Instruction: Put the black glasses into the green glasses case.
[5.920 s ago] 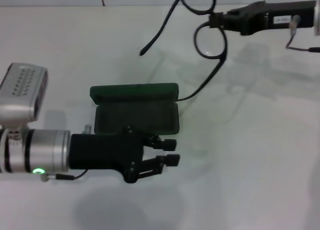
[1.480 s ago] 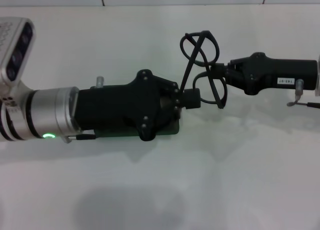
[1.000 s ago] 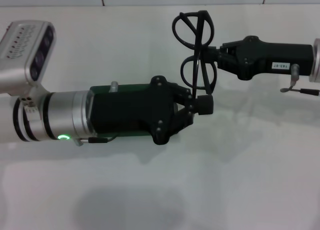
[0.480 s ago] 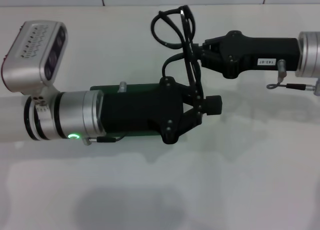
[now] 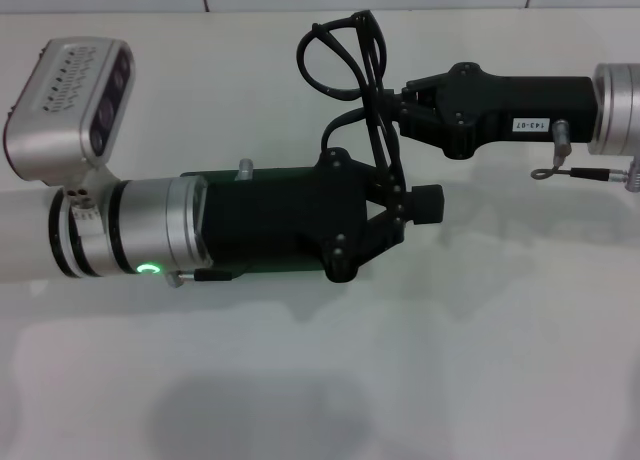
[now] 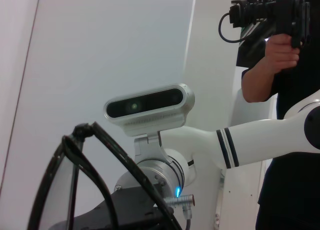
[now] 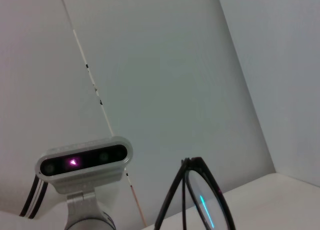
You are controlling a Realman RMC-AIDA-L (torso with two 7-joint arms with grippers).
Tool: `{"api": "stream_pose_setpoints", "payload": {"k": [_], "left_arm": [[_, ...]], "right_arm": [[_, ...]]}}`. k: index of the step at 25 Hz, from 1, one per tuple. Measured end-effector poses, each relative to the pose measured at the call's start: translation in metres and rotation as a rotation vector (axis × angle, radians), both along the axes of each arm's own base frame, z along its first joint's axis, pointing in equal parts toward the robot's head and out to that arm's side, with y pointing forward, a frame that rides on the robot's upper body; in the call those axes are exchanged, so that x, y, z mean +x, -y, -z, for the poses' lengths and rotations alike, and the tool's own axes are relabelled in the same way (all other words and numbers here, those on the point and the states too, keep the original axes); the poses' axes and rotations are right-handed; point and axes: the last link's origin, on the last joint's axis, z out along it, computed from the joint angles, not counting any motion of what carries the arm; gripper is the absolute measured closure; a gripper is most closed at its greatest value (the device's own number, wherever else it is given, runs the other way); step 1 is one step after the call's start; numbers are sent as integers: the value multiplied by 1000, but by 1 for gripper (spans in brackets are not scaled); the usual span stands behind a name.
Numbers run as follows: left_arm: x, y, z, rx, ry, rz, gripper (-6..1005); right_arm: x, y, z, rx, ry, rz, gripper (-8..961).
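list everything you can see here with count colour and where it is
black glasses: 1, black, held in the air between the two tools, above the far right end of the case
green glasses case: 1, dark green, on the table, mostly hidden under the left arm
table: 1, white, under everything
person: 1, dark clothes, holding a camera, left wrist view only
left tool: 1, black, at the glasses' lower part
right tool: 1, black, gripping the glasses
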Motion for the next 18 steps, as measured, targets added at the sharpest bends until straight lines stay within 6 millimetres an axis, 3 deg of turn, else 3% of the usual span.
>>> {"api": "stream_pose_setpoints", "payload": {"k": [18], "left_arm": [[-10, -1, -2, 26, -21, -40, 999]], "right_arm": [[8, -4, -8, 42, -16, 37, 916]]}}
